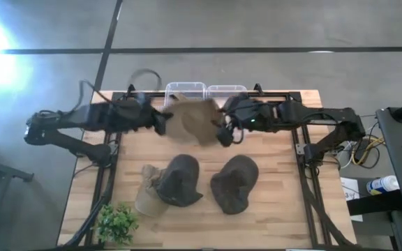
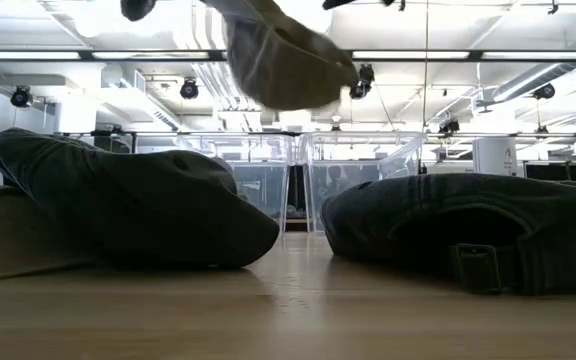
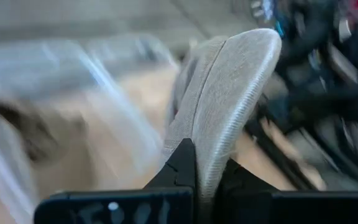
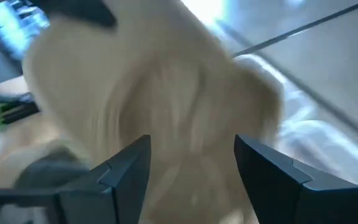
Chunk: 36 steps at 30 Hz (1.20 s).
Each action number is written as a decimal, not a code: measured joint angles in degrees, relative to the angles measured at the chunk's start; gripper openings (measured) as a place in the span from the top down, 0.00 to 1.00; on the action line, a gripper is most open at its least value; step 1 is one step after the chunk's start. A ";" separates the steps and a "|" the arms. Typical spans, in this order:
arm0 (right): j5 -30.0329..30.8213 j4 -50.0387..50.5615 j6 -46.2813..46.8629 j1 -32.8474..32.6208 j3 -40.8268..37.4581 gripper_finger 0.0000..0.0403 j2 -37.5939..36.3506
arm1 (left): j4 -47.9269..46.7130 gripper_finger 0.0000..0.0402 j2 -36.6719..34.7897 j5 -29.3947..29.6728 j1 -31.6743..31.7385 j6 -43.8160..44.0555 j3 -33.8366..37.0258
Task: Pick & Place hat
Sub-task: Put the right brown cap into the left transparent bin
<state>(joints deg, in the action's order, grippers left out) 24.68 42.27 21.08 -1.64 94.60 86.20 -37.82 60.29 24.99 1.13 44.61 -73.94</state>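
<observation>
Above table, floppy ribbed tan hat

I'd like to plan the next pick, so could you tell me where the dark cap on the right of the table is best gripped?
Probably at its back edge by the strap buckle. The dark cap lies crown up and open toward the low camera, so that rim is thin and exposed. The right claw could descend from above onto the table's near side and pinch it.

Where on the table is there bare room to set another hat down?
Bare wood shows right of the right dark hat, toward the table edge, and along the front edge past the plant. The middle is crowded: two dark hats and a tan one. At the back, both claws work the lifted hat.
</observation>
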 joint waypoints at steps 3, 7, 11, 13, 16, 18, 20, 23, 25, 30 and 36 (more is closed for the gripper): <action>4.18 1.43 2.17 0.01 -0.39 0.40 -2.69 | -7.29 0.98 0.23 10.97 1.44 -2.64 -5.98; 5.89 3.42 5.33 0.81 -1.65 0.39 -5.11 | -20.13 0.98 2.59 18.51 4.63 -1.85 -11.07; 6.95 5.38 5.99 1.17 -2.25 0.39 -5.58 | -21.69 0.98 6.10 17.26 6.86 -2.72 -10.54; 6.95 5.57 6.16 1.17 -2.37 0.39 -5.34 | -21.24 0.98 8.66 16.86 7.85 -3.17 -9.59; 6.95 5.58 7.43 1.17 -2.59 0.40 -4.72 | -19.33 0.98 13.62 14.63 9.78 -3.70 -8.51; 6.93 5.61 8.45 1.17 -2.73 0.40 -4.35 | -18.20 0.98 17.07 12.01 11.30 -4.62 -8.18; 6.87 5.86 9.01 1.17 -2.81 0.39 -4.02 | -17.54 0.98 20.43 8.43 13.01 -5.42 -8.18; 6.70 6.81 10.79 1.12 -2.81 0.39 -3.94 | -15.14 0.97 24.64 1.24 15.56 -6.04 -8.18; 6.56 7.95 12.57 1.12 -2.90 0.40 -3.82 | -13.06 0.97 26.69 -2.54 16.78 -6.53 -8.18; 6.40 12.77 16.58 0.27 -2.98 0.40 -3.72 | -10.39 0.97 28.98 -9.52 18.73 -6.54 -8.18; 6.34 15.97 19.72 -1.61 -3.27 0.39 -3.68 | -10.66 0.97 28.39 -18.79 21.42 -6.71 -8.18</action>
<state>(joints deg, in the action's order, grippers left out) 31.03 58.23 40.80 -3.25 91.32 82.52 -48.48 88.68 6.20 22.54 37.90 -82.13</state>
